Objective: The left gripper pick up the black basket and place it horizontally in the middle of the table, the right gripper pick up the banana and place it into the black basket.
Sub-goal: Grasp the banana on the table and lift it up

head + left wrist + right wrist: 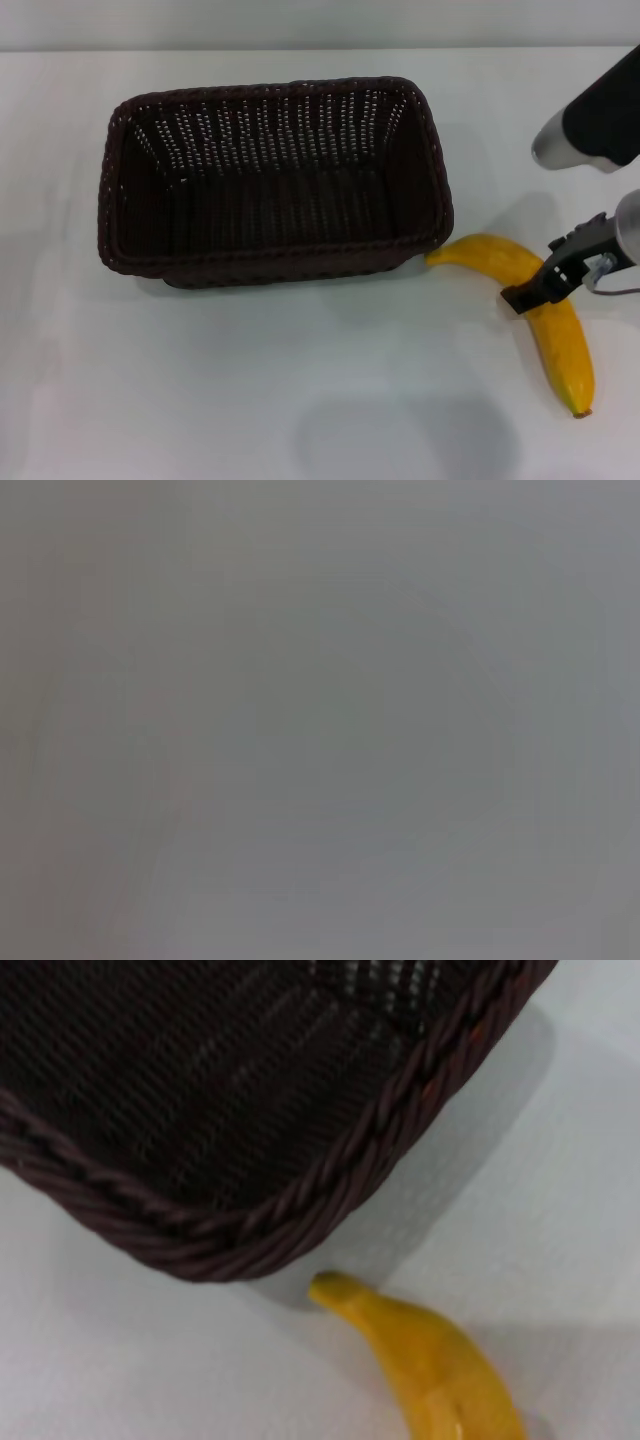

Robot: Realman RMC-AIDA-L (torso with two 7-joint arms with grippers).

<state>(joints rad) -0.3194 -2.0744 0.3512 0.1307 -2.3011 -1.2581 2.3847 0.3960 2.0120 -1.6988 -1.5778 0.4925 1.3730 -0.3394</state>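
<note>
The black basket [270,258] stands upright and empty in the middle of the white table [230,390], long side across. The yellow banana [565,345] lies on the table to the basket's right, its stem end almost touching the basket's front right corner. My right gripper [536,288] comes in from the right edge and sits over the banana's middle. The right wrist view shows the basket's braided rim [330,1175] and the banana's stem end [430,1360]. The left gripper is out of view; the left wrist view shows only a blank grey surface.
A black-and-silver part of the right arm [592,115] hangs above the table at the far right. A white wall runs along the table's far edge [300,48]. Bare tabletop lies in front of and left of the basket.
</note>
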